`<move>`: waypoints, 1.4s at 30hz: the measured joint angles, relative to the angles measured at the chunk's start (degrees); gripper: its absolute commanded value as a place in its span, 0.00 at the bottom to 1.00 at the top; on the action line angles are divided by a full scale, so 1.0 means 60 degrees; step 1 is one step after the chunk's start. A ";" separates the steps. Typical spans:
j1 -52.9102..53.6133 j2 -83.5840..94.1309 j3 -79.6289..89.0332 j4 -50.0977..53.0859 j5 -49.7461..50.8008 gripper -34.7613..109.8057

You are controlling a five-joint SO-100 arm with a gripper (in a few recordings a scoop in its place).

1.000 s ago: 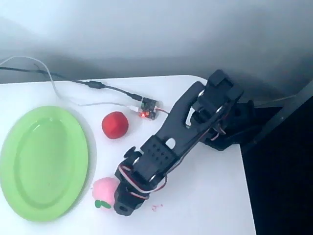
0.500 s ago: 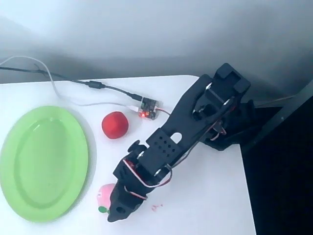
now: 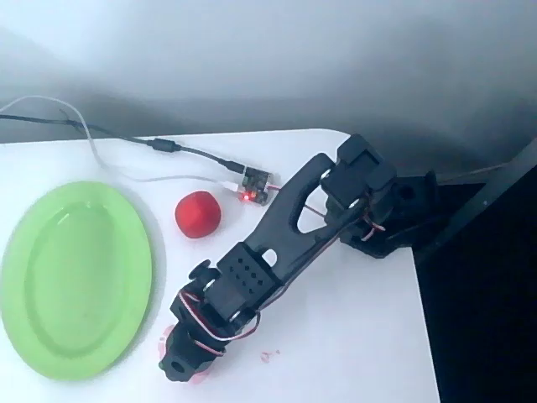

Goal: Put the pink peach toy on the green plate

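The light-green oval plate [image 3: 75, 277] lies at the left of the white table in the overhead view. The pink peach toy [image 3: 165, 342] sits just off the plate's lower right rim. Only thin pink slivers of it show around the black gripper head. My gripper [image 3: 180, 363] has come down right over the peach and covers nearly all of it. Its fingers are hidden under the wrist and servo body, so how they stand around the toy is not visible.
A smooth red ball [image 3: 198, 214] rests between the plate and the arm's forearm. A small circuit board [image 3: 256, 186] with cables [image 3: 126, 143] lies at the back. The table's right edge [image 3: 419, 302] drops off beside the arm's base.
The arm has stretched down and to the left. The gripper moved from beside the peach to directly over it, and the peach went from plainly visible to almost hidden.
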 measured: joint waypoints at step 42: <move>0.4321 -0.3032 -0.5112 0.1304 -0.2578 0.35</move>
